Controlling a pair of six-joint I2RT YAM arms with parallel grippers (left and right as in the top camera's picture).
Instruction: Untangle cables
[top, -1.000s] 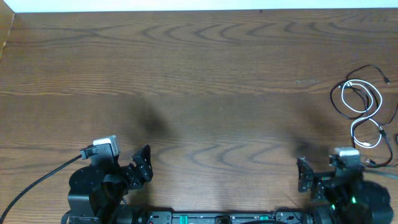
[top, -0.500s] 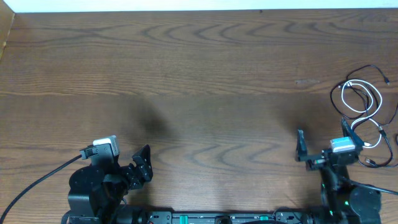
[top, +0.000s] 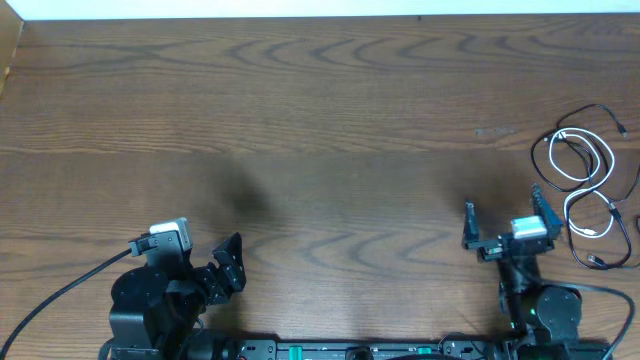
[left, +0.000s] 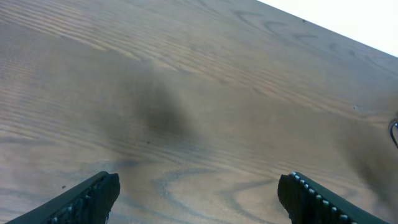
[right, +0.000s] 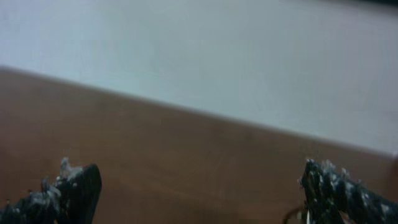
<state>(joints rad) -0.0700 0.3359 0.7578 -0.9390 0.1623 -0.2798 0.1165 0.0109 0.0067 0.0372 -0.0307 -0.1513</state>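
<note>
The cables (top: 585, 185) lie in a loose tangle at the table's right edge: one white cord looped among thin black cords with small plug ends. My right gripper (top: 505, 222) is open and empty, raised a little left of the tangle, apart from it. In the right wrist view its fingers (right: 205, 193) are spread wide over bare table, with a cable end barely showing at the lower right (right: 298, 214). My left gripper (top: 232, 265) is open and empty at the front left, far from the cables. Its fingers (left: 199, 196) are wide apart in the left wrist view.
The brown wooden table (top: 320, 130) stretches across the view, with a white wall strip along its far edge. A thick black wire (top: 60, 290) runs from the camera on the left gripper toward the front left corner.
My right gripper has moved forward and slightly left, fingers spread. The left arm and the cables have not moved.
</note>
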